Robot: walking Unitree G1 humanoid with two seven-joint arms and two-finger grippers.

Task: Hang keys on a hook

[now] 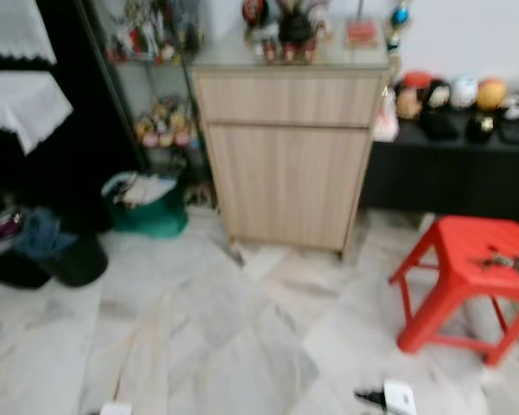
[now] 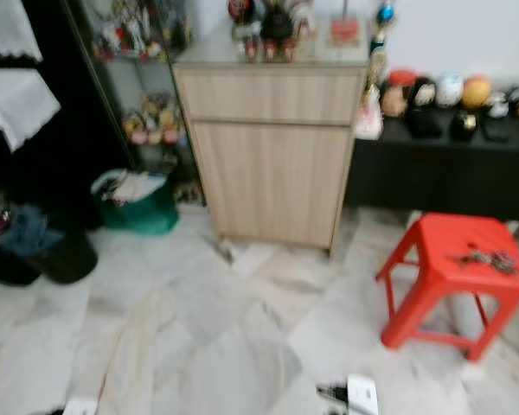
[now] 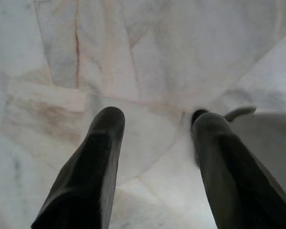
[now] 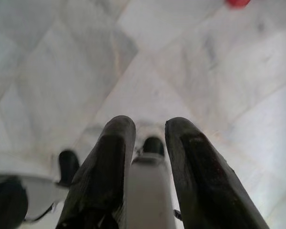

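Keys (image 1: 512, 261) lie on the red stool (image 1: 467, 251), near its right edge, untouched.

Both arms hang low over the marble floor (image 1: 199, 337): the left gripper (image 3: 157, 129) has its fingers spread wide and holds nothing, and the right gripper (image 4: 150, 131) has its fingers a narrow gap apart, also empty. The bunch looks small, light and loose, hard metal that will likely jangle and slip on the smooth plastic seat; blur hides its parts, so a pinch on the ring or the thickest cluster seems the safest hold. The wooden cabinet (image 1: 290, 156) stands beyond; no hook can be made out.
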